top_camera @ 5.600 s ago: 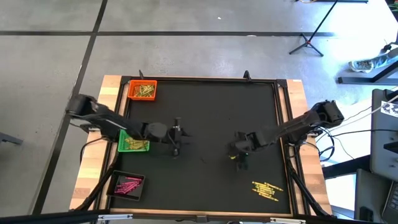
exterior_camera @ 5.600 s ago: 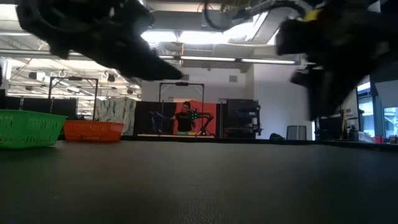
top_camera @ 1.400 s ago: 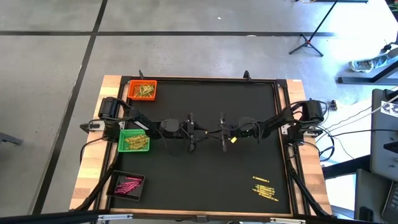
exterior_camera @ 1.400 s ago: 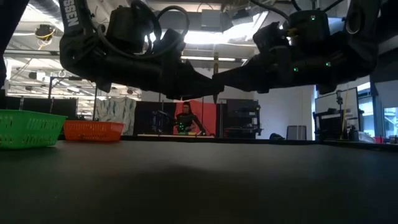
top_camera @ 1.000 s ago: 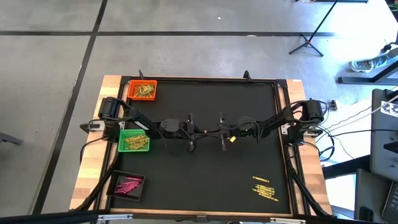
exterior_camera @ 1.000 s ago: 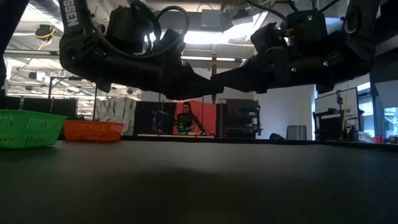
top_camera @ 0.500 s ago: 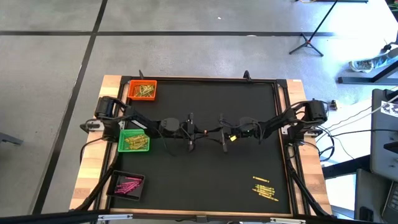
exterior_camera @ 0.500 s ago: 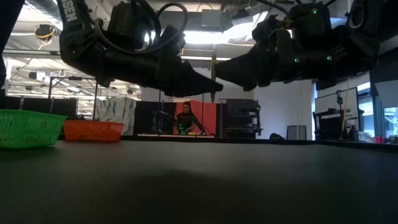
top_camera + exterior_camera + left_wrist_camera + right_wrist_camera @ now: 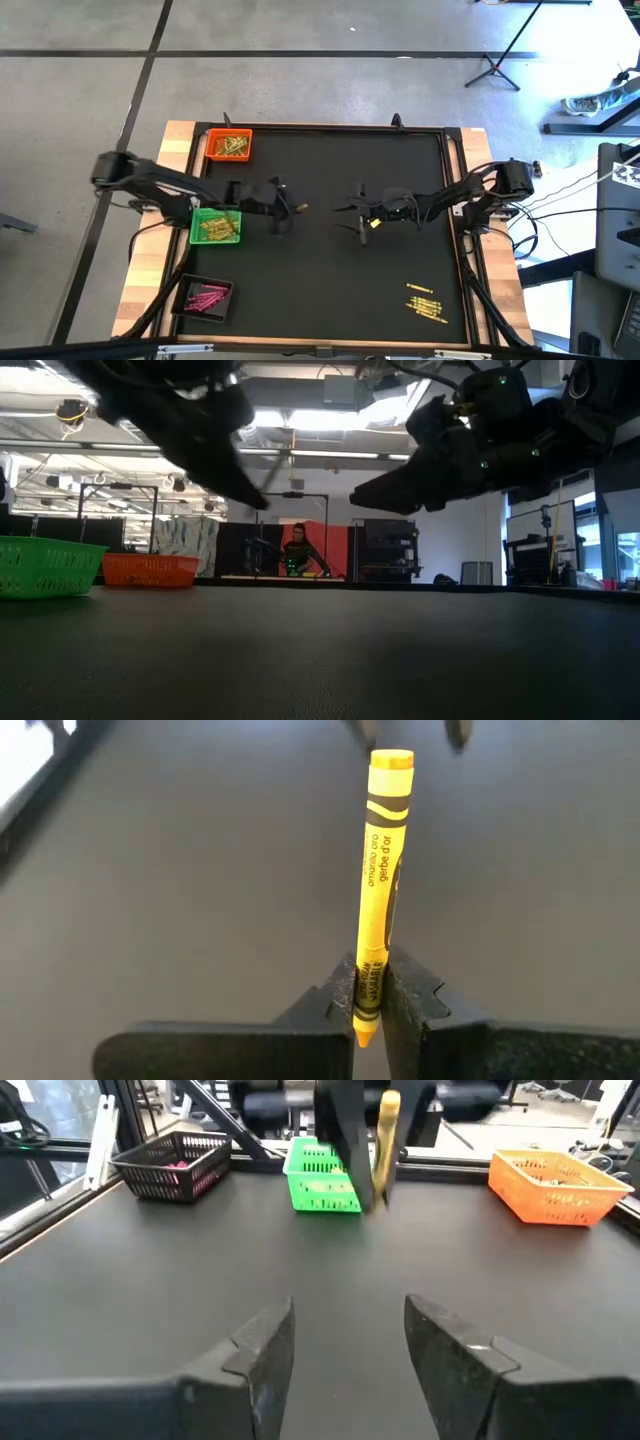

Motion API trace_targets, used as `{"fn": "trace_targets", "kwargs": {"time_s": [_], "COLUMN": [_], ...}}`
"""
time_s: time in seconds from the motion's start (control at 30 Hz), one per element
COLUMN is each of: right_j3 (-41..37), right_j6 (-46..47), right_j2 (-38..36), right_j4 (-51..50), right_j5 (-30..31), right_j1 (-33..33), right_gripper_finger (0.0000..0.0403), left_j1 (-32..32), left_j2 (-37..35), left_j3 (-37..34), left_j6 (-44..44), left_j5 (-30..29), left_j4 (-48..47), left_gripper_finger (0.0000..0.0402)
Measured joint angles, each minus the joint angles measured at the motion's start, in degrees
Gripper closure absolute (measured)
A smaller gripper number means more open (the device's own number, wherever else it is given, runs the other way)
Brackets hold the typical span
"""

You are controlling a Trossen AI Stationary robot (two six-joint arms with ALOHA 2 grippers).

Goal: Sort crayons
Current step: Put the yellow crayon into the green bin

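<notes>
At far left of the high view, three small trays along the black bench (image 9: 330, 300) edge: orange tray (image 9: 229, 145) at upper left with gold crayons, green tray (image 9: 215, 226) below it with yellow ones, black tray (image 9: 204, 296) at lower left with pink ones. Just right of the green tray, left hand (image 9: 296, 208) pressed together, pinching a yellow crayon (image 9: 378, 880) by its pointed end; crayon upright between the fingers in the left wrist view, clear of the bench. Right of centre, right hand (image 9: 343, 218) spread wide, holding nothing, apart from the left hand. At lower right, a loose cluster of yellow crayons (image 9: 426, 302) lying on the bench.
</notes>
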Motion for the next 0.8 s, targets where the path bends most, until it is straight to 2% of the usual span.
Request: {"fn": "trace_targets", "kwargs": {"time_s": [0.1,0.23,0.47,0.67,0.8], "right_j3": [0.0,0.0,0.0,0.0,0.0], "right_j6": [0.0,-0.02,-0.02,-0.02,0.0], "right_j2": [0.0,0.0,0.0,0.0,0.0], "right_j4": [-0.25,-0.21,-0.25,-0.21,-0.19], "right_j5": [0.41,0.41,1.0,1.04,1.04], "right_j1": [0.0,0.0,-0.02,-0.02,-0.02], "right_gripper_finger": [0.0214,0.0214,0.0214,0.0214,0.0214], "left_j1": [0.0,-0.08,-3.46,-6.88,-8.12], "left_j2": [-7.38,-15.71,-24.24,-24.47,-23.27], "left_j3": [0.0,0.0,0.0,0.0,-0.93], "left_j6": [-5.69,-15.01,-31.93,-41.94,-44.85], "left_j5": [0.4,4.19,8.26,9.16,9.53], "left_j4": [-12.43,-30.39,-56.51,-68.95,-71.69], "left_gripper_finger": [0.0392,0.0392,0.0392,0.0392,0.0392]}}
